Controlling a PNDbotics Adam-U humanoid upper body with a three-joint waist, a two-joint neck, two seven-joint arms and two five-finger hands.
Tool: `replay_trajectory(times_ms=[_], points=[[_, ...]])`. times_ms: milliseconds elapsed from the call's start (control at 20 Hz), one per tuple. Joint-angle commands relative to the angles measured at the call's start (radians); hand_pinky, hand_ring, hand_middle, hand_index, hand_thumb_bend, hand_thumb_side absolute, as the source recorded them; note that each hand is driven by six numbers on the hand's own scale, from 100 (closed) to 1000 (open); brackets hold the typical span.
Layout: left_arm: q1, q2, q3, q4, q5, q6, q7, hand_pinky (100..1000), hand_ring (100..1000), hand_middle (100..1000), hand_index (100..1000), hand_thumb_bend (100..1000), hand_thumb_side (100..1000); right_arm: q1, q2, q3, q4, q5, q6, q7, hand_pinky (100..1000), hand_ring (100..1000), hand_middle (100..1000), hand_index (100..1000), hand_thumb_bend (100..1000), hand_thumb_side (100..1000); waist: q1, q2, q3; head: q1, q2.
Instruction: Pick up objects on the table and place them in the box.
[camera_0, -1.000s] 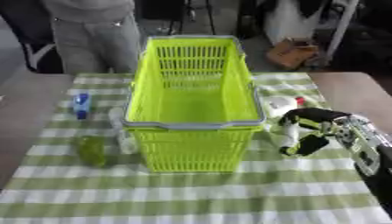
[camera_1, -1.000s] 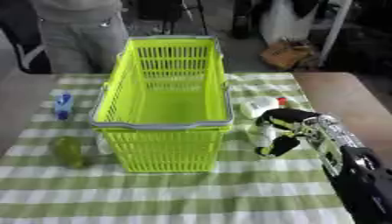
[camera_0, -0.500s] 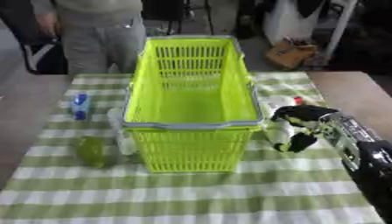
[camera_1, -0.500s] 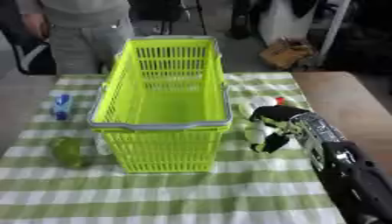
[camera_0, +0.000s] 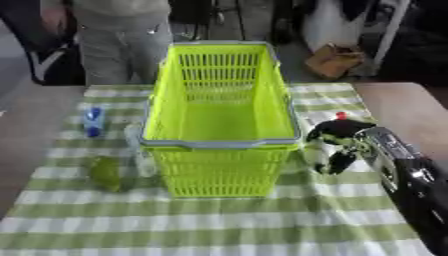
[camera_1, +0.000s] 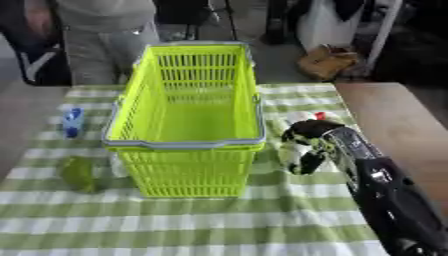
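The right hand (camera_0: 337, 142) has been brought closer to the basket (camera_0: 219, 142), at its 3 o'clock. Its fingers are curled around a pale, see-through object, which rests on the bench; lifting seems imminent.

No text, brand, number or sign can be read anywhere — not on the basket (camera_0: 219, 145), nor on the small bottles — only blurred colours.

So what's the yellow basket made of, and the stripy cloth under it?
The basket looks like moulded plastic: bright lime, with slotted lattice walls and a grey rim. The cloth looks like woven fabric, matte, in green and white checks; it could also be vinyl.
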Motion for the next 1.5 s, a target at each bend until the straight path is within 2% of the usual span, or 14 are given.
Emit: replay_trajectory(times_ms=[50,200,300,700,950,1000,1300,1500], points=[[-0.011,0.013,0.001,-0.007,0.004,-0.001,-0.003,580,779,692,759,229,1000,-0.011,-0.015,-0.011,-0.008,0.033,0.004,-0.060,165,281,431,431,304,136,0.001,-0.009,0.001,-0.001,-0.010],[-0.010,0.014,0.002,-0.007,0.004,-0.001,-0.003,581,779,692,759,229,1000,-0.013,-0.030,-0.022,-0.064,0.034,0.015,-0.168,165,276,406,419,296,144,0.000,-0.010,0.000,0.001,-0.010],[-0.010,0.015,0.002,-0.007,0.004,-0.001,-0.002,581,779,692,759,229,1000,-0.018,-0.040,-0.028,-0.098,0.030,0.024,-0.200,163,274,397,415,291,153,0.000,-0.010,-0.001,0.001,-0.010],[-0.008,0.016,0.003,-0.007,0.003,-0.001,-0.002,581,779,692,760,230,1000,-0.061,-0.086,-0.077,-0.216,0.047,0.090,-0.234,159,273,373,408,287,176,-0.002,-0.014,-0.002,0.004,-0.011],[-0.007,0.017,0.004,-0.007,0.003,-0.001,0.000,581,779,692,759,230,1000,-0.094,-0.106,-0.113,-0.266,0.115,0.127,-0.285,166,195,339,406,275,197,-0.002,-0.015,-0.002,0.007,-0.012],[-0.006,0.017,0.004,-0.007,0.003,-0.001,0.000,580,779,692,760,231,1000,-0.103,-0.108,-0.117,-0.281,0.128,0.129,-0.298,168,146,317,404,272,205,-0.002,-0.015,-0.002,0.007,-0.011],[-0.006,0.017,0.002,-0.006,0.003,-0.001,-0.002,580,779,691,760,230,1000,-0.130,-0.111,-0.102,-0.382,0.161,0.105,-0.341,176,118,351,406,249,222,-0.004,-0.017,-0.001,0.004,-0.012],[-0.005,0.017,0.002,-0.006,0.004,-0.001,-0.003,581,778,691,760,230,1000,-0.141,-0.113,-0.049,-0.472,0.120,0.041,-0.338,179,147,368,408,231,227,-0.006,-0.017,0.003,0.002,-0.012]])
